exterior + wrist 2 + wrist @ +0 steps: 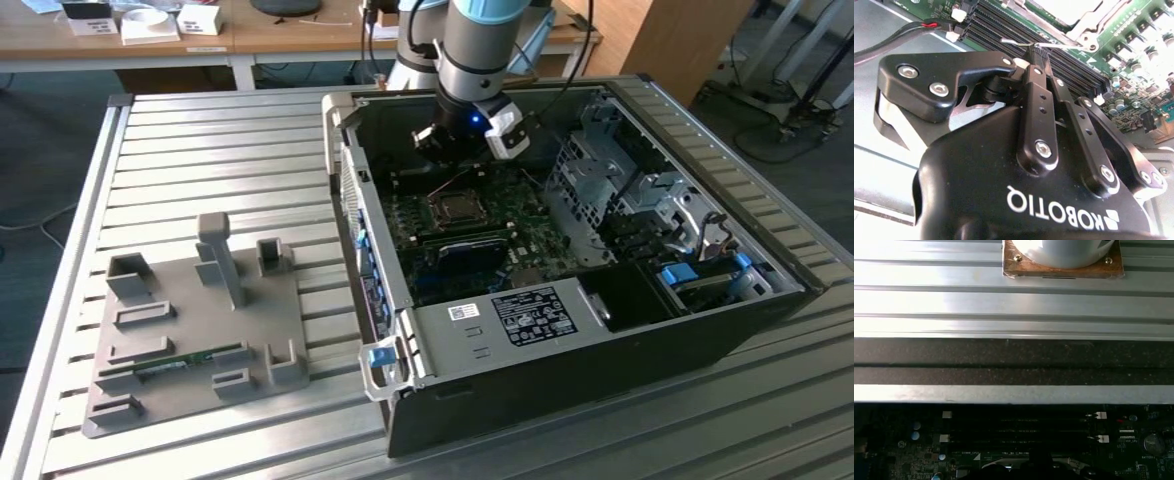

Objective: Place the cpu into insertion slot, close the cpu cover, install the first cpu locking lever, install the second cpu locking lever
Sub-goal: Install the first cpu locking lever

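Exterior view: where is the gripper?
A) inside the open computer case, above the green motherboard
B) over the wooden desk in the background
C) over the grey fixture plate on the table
A: the gripper hangs inside the open computer case, above the green motherboard, close to the insertion slot.

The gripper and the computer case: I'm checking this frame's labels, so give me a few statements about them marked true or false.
1. The computer case lies open on the slatted metal table. True.
2. In the second wrist view, the gripper has its fingers spread wide. False: they are drawn together at the tips.
3. The fingertips are at a thin silvery locking lever beside the black memory slots. True.
4. The grey fixture plate lies on the exterior view's right of the case. False: it lies on the exterior view's left.
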Controlling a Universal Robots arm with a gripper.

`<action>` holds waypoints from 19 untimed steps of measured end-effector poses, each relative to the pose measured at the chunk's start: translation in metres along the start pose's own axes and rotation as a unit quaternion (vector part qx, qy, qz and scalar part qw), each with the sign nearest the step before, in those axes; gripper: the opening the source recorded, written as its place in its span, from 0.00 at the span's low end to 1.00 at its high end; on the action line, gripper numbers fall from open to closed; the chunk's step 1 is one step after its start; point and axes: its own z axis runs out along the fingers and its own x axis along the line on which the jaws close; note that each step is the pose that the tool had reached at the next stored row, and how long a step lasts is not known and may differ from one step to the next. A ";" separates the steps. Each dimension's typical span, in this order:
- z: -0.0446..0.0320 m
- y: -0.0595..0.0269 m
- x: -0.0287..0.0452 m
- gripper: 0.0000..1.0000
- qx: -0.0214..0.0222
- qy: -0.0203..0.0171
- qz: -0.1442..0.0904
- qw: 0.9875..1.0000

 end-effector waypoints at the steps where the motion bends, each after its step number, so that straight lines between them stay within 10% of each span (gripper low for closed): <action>1: 0.0004 -0.0001 -0.0001 0.11 0.000 0.000 0.000 1.000; 19: 0.0053 -0.0013 -0.0023 0.11 0.000 0.000 0.000 1.000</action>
